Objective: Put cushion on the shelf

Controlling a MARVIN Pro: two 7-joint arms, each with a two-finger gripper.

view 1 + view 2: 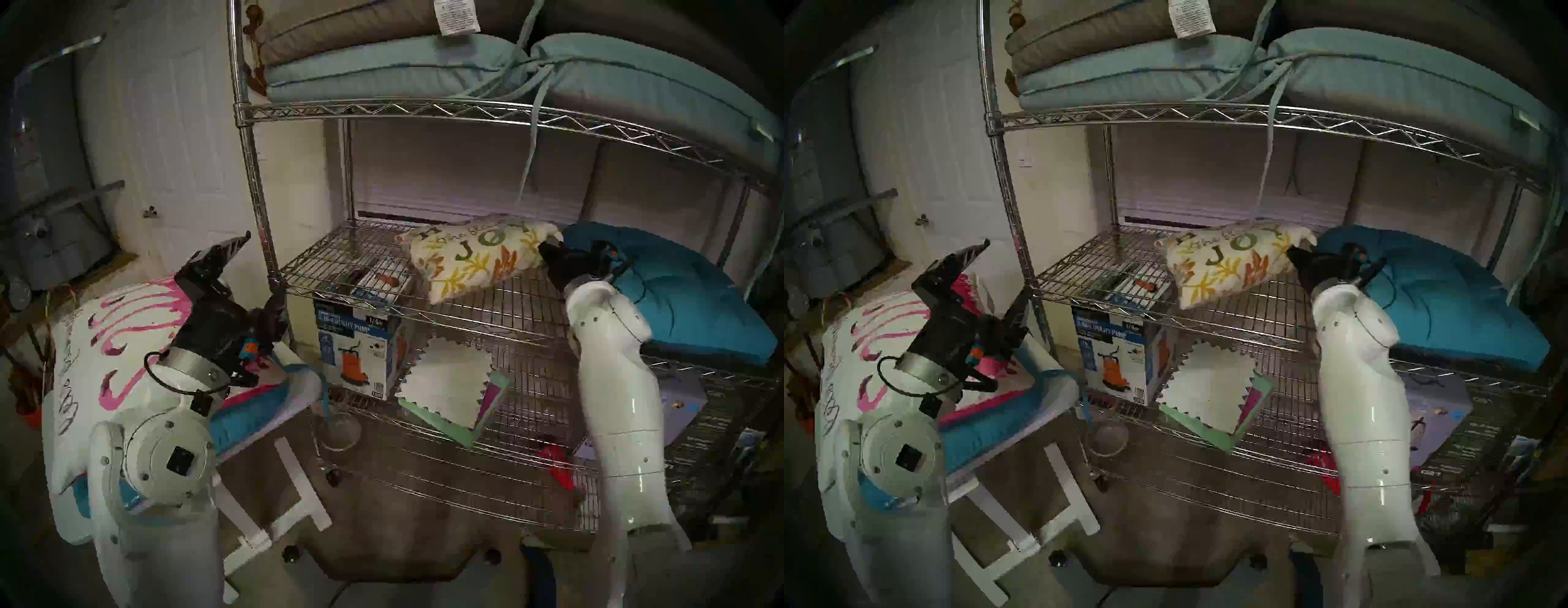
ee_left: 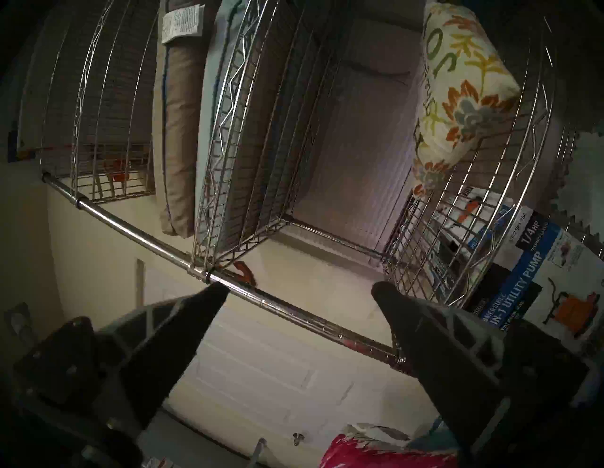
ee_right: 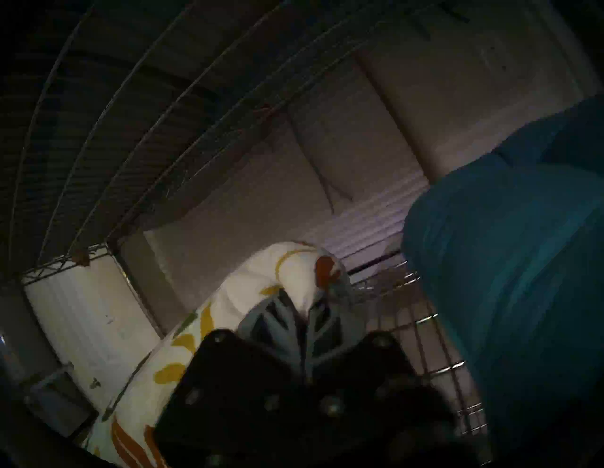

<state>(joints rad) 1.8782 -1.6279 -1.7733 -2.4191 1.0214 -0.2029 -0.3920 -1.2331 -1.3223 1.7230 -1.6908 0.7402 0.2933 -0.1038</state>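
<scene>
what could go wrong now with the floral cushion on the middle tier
1. The right tool is shut on a corner of the floral cushion; pulling back before opening could drag it off the shelf.
2. The cushion's lower corner sits near the tier's front edge, so it might slip forward.
3. The teal cushion lies close beside the right arm, which could snag it.

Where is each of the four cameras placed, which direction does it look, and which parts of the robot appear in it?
Head left: high, looking down at the shelf; both arms show.
Head right: nearly the same picture; the right gripper is shut on the flowered cushion.
Left wrist: turned sideways, facing the shelf post; open left gripper.
Right wrist: low on the middle tier, beside the blue cushion; its fingers pinch the flowered cushion.
Shared: all four show the flowered cushion.
</scene>
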